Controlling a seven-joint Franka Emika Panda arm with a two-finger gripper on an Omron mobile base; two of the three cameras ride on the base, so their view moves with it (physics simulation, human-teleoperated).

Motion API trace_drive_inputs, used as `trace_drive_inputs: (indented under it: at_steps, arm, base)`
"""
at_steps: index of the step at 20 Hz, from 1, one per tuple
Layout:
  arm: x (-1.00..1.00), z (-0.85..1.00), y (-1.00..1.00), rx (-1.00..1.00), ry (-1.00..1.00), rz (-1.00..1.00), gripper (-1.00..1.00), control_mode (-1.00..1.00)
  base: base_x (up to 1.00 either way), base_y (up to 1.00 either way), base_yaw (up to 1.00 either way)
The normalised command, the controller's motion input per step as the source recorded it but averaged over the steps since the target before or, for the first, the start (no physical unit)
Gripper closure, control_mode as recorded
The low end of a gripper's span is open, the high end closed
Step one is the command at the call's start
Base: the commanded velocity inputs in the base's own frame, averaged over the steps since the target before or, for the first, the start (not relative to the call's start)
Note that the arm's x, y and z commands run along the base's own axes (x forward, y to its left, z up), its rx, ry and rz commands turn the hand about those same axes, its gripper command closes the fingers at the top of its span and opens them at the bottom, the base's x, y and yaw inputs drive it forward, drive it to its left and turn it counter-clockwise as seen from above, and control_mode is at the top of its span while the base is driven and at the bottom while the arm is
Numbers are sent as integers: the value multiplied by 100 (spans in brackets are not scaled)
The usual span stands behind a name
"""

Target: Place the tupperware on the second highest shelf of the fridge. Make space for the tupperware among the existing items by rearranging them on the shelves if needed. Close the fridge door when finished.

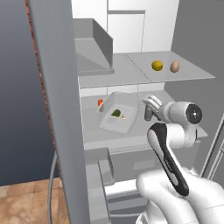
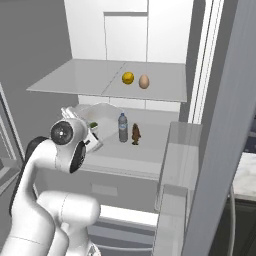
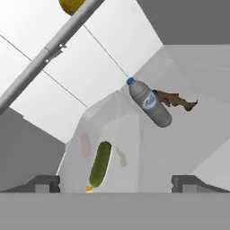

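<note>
Gripper [image 1: 151,105] stands wide open just behind the near rim of the tupperware [image 1: 117,114], its two fingertips [image 3: 42,183] spread to either side of the tub and holding nothing. Straight ahead of it, the tub sits on the shelf [image 1: 131,131] below the one carrying the yellow fruit [image 1: 157,65] and the egg [image 1: 174,66]. The tub's long axis appears to run away from the gripper, into the fridge [image 2: 125,30], and it looks slightly tilted. Beyond the tub and to the right stand a water bottle [image 2: 123,127] and a small brown item [image 2: 135,134], near but apart from it. Judging by this, the tub looks delivered; the door remains open.
</note>
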Motion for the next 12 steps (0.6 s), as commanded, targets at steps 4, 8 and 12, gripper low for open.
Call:
trace_drive_inputs:
  at_steps: [4, 8, 12]
  arm:
    - [-1, 56, 19, -13, 41, 38, -100, -100]
    - [-76, 13, 14, -28, 25, 31, -100, -100]
    - [-100, 0, 1, -31, 6, 16, -100, -100]
  base:
    - [0, 0, 0]
    - [0, 0, 0]
    - [0, 0, 0]
